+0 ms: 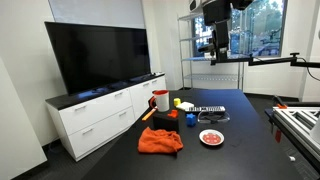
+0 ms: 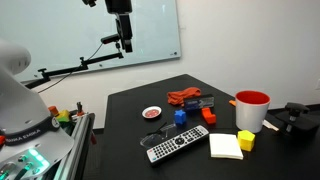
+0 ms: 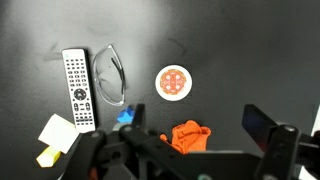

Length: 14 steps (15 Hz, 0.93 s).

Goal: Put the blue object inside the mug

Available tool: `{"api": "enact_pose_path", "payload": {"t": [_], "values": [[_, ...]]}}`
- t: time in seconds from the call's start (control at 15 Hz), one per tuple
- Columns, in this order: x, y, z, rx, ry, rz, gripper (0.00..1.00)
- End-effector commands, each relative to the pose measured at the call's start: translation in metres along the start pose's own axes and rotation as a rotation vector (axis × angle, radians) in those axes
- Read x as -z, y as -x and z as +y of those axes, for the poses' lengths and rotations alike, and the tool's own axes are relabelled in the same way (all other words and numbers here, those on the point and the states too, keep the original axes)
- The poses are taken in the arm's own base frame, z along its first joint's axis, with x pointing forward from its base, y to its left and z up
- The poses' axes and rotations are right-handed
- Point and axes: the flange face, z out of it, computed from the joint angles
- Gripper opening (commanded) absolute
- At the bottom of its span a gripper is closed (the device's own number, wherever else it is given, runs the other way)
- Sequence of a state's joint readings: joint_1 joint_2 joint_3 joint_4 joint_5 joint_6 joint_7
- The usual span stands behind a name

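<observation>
The small dark-blue object (image 1: pixel 190 117) lies on the black table, also seen in an exterior view (image 2: pixel 181 116) and at the wrist view's lower left (image 3: pixel 125 117). The white mug with a red inside (image 1: pixel 160 100) stands upright at the table's edge, also in an exterior view (image 2: pixel 251 110); it is out of the wrist view. My gripper (image 1: pixel 218 40) hangs high above the table (image 2: pixel 125 40), open and empty (image 3: pixel 198 125), far from both.
On the table are an orange cloth (image 3: pixel 188 135), a white-and-red plate (image 3: pixel 174 82), a remote (image 3: pixel 77 88), glasses (image 3: pixel 110 75), a cream notepad (image 2: pixel 226 146), a small yellow block (image 2: pixel 246 141) and a red item (image 2: pixel 209 116). A TV cabinet (image 1: pixel 95 115) stands beside the table.
</observation>
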State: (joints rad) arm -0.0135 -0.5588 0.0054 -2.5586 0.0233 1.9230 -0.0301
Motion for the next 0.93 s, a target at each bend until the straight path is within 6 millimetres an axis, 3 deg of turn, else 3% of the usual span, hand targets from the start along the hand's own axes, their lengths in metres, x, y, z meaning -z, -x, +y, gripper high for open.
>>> {"api": "enact_pose_path", "payload": {"t": [0.0, 0.53, 0.87], "values": [[-0.001, -0.004, 0.003, -0.021, -0.007, -0.002, 1.0], [-0.016, -0.065, 0.056, -0.237, -0.014, 0.087, 1.0], [-0.014, -0.086, 0.063, -0.305, -0.008, 0.112, 1.0]]}}
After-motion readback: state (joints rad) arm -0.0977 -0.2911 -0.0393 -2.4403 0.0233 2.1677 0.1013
